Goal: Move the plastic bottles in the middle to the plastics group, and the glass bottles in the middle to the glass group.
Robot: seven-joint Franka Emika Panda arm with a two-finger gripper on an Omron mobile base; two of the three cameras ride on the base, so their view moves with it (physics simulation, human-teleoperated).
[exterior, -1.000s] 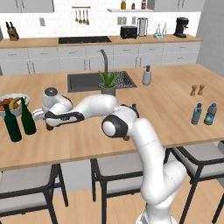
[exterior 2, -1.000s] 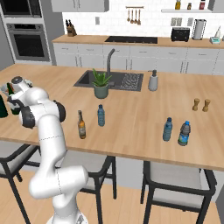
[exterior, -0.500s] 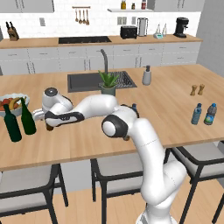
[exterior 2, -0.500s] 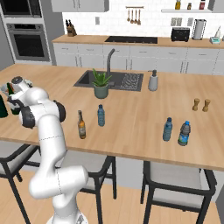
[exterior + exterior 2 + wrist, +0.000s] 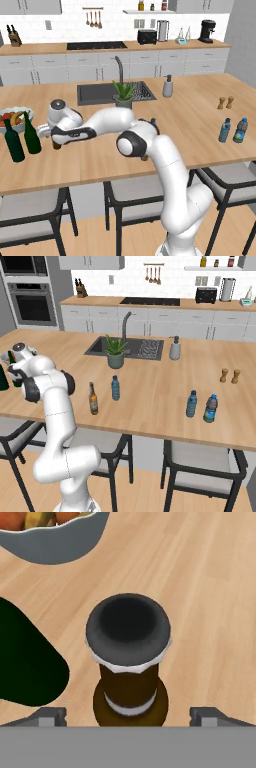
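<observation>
Wooden island counter [image 5: 200, 130], brown bottle standing beside the green ones.

Your gripper [image 5: 128, 714] stands wide open, its two dark fingertips [image 5: 49, 716] apart on either side of the dark brown glass beer bottle [image 5: 129, 677] and not touching it; the bottle stands upright on the wood just beside a tall dark green wine bottle [image 5: 25, 662], with a grey fruit bowl [image 5: 55, 542] beyond. Expect it to be rigid, smooth and probably slippery, top-heavy on a narrow base, and breakable if tipped, so any grip belongs around the neck under the cap. Farther out, the amber beer bottle [image 5: 93, 399] and the light-blue plastic bottle [image 5: 115, 388] wait mid-counter; the blue water bottles [image 5: 201, 405] stand well apart, far right.
</observation>
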